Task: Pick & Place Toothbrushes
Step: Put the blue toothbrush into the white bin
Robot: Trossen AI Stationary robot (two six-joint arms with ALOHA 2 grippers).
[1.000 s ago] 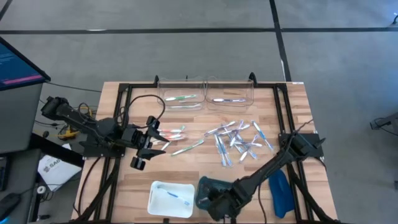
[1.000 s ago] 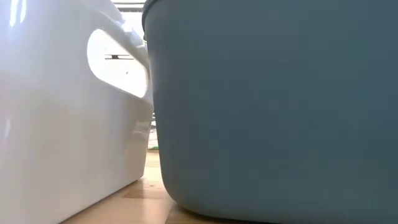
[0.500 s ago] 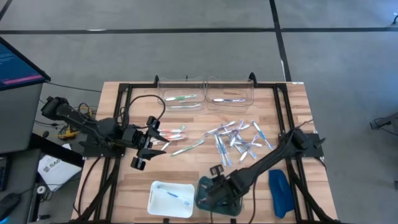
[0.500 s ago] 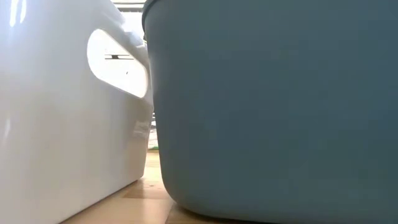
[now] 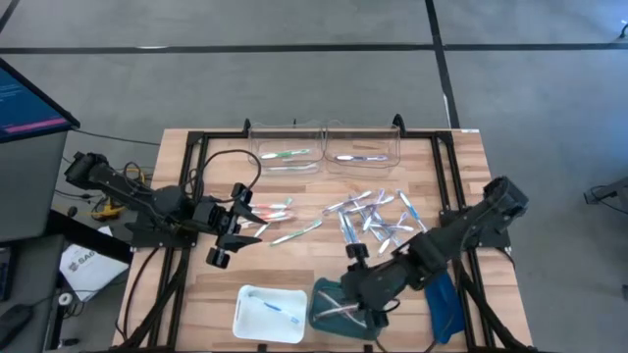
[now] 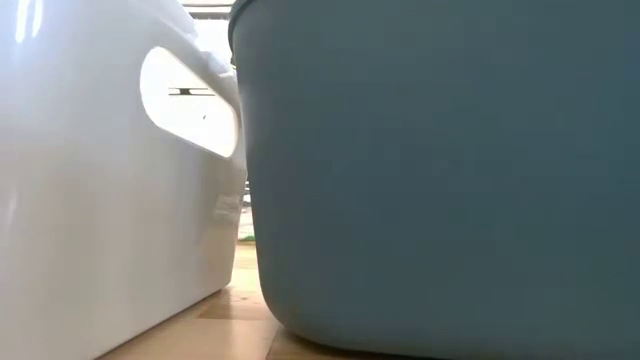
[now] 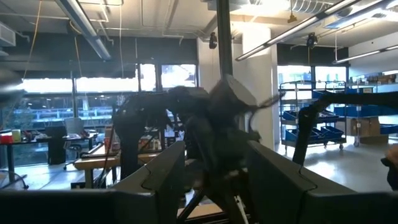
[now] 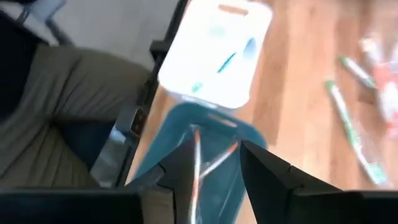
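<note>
Many toothbrushes (image 5: 378, 221) lie loose on the middle of the wooden table. Two more lie in the teal bin (image 5: 319, 314) at the near edge, seen as pale sticks (image 8: 208, 162). A blue one (image 5: 275, 310) lies in the white bin (image 5: 245, 319) beside it. My right gripper (image 5: 355, 286) hangs open above the teal bin, slanting down, nothing between its fingers (image 8: 180, 171). My left gripper (image 5: 250, 214) waits open at the table's left, just beside pink toothbrushes (image 5: 275, 210), pointing slightly upward.
Two clear containers (image 5: 285, 152) (image 5: 363, 152) at the far edge each hold a toothbrush. A dark-blue oblong object (image 5: 442, 299) lies near the right front. The low view is filled by the white bin's wall (image 6: 100, 200) and the teal bin's wall (image 6: 450, 170). Green toothbrushes (image 8: 351, 130) lie on the wood.
My right gripper has risen out of the teal bin and is still above it, its wrist rolling as it went. The toothbrushes in the teal bin, hidden under the gripper before, now show lying in it.
</note>
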